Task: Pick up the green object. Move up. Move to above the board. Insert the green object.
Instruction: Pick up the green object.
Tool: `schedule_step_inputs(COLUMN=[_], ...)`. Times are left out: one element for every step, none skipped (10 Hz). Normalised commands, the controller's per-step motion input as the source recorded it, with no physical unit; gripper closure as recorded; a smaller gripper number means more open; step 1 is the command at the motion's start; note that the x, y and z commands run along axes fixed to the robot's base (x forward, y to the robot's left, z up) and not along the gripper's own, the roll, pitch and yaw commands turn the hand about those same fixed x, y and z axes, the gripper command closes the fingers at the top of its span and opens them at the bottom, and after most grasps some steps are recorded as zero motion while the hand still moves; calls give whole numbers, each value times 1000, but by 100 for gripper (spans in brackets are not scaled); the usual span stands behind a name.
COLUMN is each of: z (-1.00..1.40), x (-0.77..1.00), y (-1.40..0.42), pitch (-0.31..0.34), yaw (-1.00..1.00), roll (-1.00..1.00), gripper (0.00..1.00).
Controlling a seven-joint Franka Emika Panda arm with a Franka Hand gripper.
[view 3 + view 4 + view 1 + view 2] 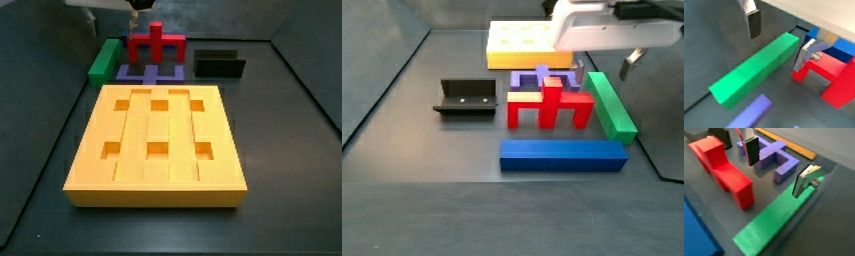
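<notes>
The green object (754,72) is a long bright-green bar lying flat on the dark floor; it also shows in a wrist view (774,225) and in both side views (104,60) (613,105). My gripper (776,52) is open and empty, hanging over one end of the bar with a finger on each side (773,180). One finger (753,24) is well off the bar, the other finger (805,54) is close by its edge. In a side view the gripper (609,62) is over the bar's far end. The yellow-orange board (127,140) (513,45) lies apart.
A red fork-shaped piece (549,105) (834,75) stands right beside the green bar. A purple flat piece (774,158) (147,73) lies between it and the board. A blue bar (563,155) lies across the bar's other end. The fixture (466,97) (221,64) stands beside the red piece.
</notes>
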Motion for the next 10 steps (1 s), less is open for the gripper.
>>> schedule_step_inputs(z=[0,-151,-500,-471,-306,-214,-100,-69,-111,-294], x=[-211,-40,0,-49,-43,-89,-177,-191,-106,0], y=[0,0,46,0,0,0,0,0,0,6], pitch=[3,0,0,0,0,0,0,-3,-43,-46], yaw=[-20,0,0,0,0,0,-17,-20,0,0], roll=[180,0,180,279,330,306,163,60,47,134], gripper=[0,0,0,0,0,0,0,0,0,0])
